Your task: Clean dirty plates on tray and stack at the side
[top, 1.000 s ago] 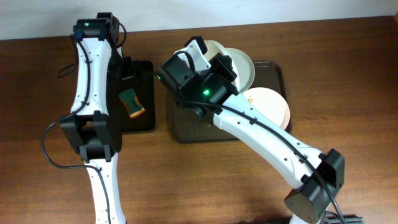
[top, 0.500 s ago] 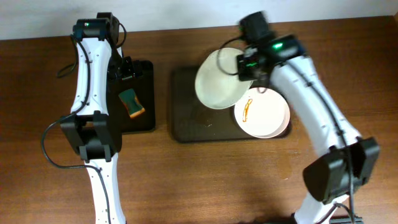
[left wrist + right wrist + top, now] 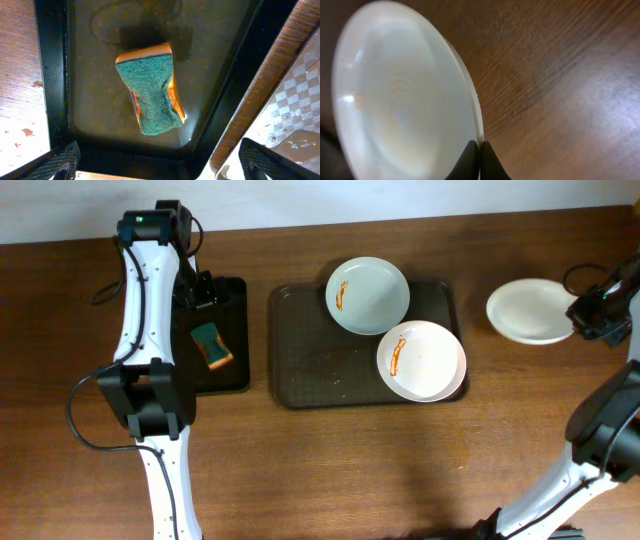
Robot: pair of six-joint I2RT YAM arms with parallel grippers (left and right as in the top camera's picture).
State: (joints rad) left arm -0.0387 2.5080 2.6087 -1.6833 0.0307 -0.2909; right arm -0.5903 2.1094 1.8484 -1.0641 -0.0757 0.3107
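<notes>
Two white plates with orange smears lie on the dark brown tray (image 3: 310,370): one at the back (image 3: 367,296), one at the front right (image 3: 421,360). A clean white plate (image 3: 528,311) is over the table to the right of the tray. My right gripper (image 3: 583,313) is shut on its right rim; the right wrist view shows the fingers (image 3: 480,150) pinching the plate's edge (image 3: 395,100). A green and orange sponge (image 3: 211,345) lies in the black tray (image 3: 235,330) at the left. My left gripper (image 3: 160,170) is open above the sponge (image 3: 150,90), apart from it.
Wooden table (image 3: 400,470) all round. The black sponge tray stands close to the left of the brown tray. A cable (image 3: 85,430) loops off the left arm at the table's left.
My right arm swung from over the tray to the far right, carrying the clean plate off the tray. Both smeared plates now show fully. The left arm has not moved.
</notes>
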